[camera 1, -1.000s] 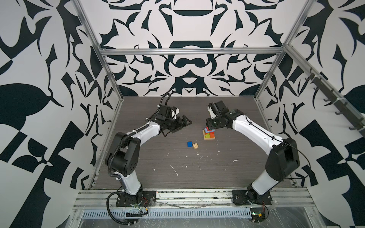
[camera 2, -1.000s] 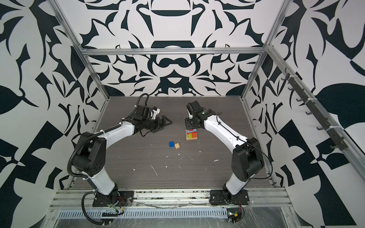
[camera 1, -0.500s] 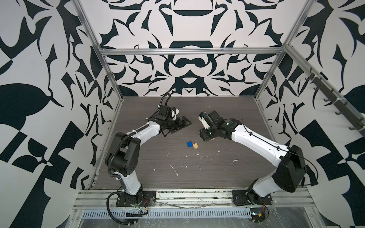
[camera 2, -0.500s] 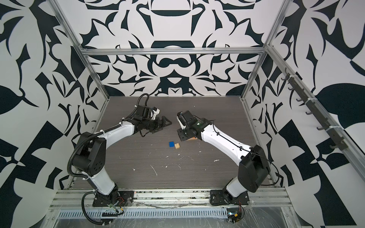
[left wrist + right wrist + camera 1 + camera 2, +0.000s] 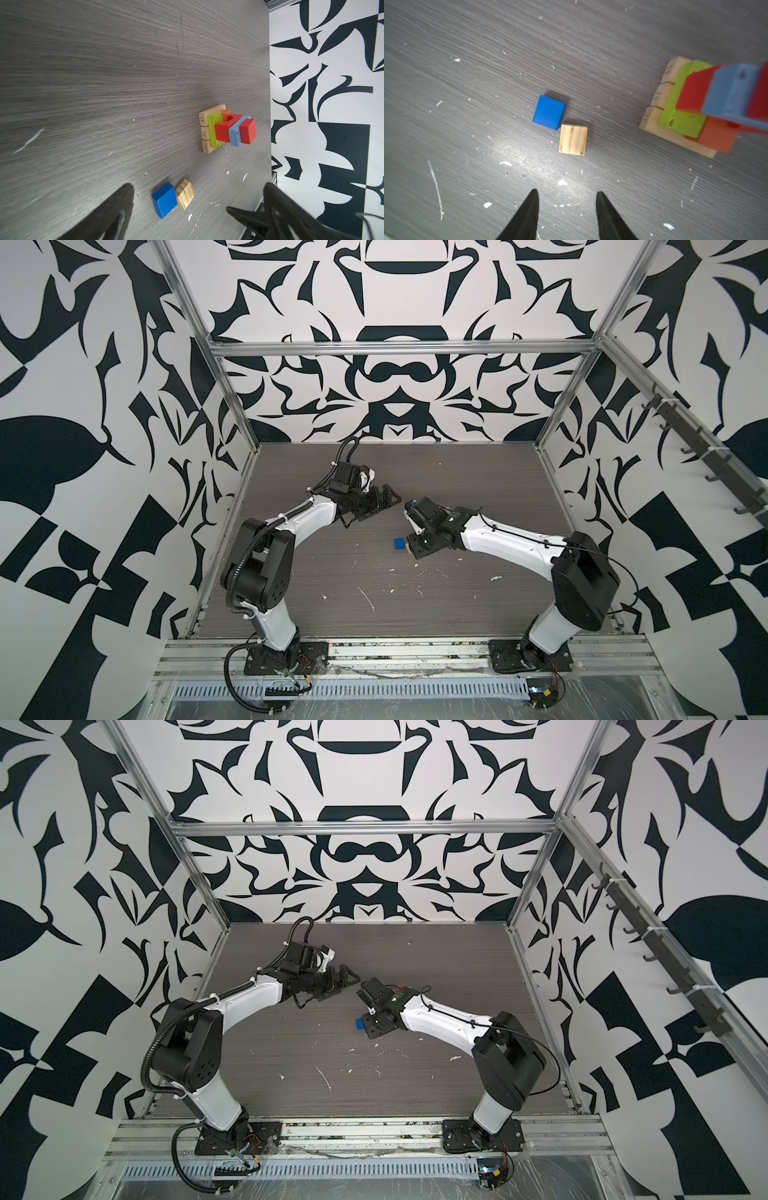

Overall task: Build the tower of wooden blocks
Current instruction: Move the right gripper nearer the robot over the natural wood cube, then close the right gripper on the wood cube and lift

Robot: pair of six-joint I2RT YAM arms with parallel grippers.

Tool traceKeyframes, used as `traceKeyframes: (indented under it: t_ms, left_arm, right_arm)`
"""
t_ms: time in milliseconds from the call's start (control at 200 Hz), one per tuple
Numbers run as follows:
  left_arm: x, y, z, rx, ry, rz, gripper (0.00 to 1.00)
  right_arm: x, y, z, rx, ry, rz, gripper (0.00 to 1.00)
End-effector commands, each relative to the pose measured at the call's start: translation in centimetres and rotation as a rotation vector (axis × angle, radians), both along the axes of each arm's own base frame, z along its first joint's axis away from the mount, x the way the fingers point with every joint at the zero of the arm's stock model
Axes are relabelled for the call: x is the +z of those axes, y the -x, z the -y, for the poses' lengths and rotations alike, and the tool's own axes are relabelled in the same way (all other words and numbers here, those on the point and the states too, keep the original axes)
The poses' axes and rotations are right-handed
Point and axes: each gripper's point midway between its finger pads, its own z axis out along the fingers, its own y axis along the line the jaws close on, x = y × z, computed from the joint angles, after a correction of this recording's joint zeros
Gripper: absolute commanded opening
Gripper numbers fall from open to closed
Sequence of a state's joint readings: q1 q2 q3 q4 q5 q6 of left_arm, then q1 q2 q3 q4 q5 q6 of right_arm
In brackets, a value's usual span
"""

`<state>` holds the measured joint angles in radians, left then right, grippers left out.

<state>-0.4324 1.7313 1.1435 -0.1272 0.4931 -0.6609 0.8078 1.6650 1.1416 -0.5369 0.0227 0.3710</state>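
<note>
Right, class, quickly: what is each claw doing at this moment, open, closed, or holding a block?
Left claw: wide open, holding nothing.
Right claw: open, fingers apart, holding nothing.

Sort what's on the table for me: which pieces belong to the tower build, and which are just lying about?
Belongs to the job:
- part-built tower, tan base, red block on top
- loose blue block
- loose tan block beside it

Just lying about:
- white scraps scattered over the table
- hook rail on the side wall
</note>
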Motion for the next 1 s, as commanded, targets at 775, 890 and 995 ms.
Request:
traceKeyframes:
  t_ms: [775,890,995]
  left_arm:
    - [1.9,0.3,-0.2,-0.006,0.01,0.036,0.99]
    - [1.8,0.4,-0.2,-0.007,0.008,0.035,1.0]
    - [1.8,0.4,-0.3,-0.006,0.007,0.034,1.0]
  right_arm:
    - [-3.7,-2.7,-2.0,-0.058,0.026,0.021,0.45]
    - [-4.0,-3.1,-2.3,-0.062,0.03,0.022,0.44]
    - [-4.2,-3.3,-2.2,-0.069,0.043,0.024,0.43]
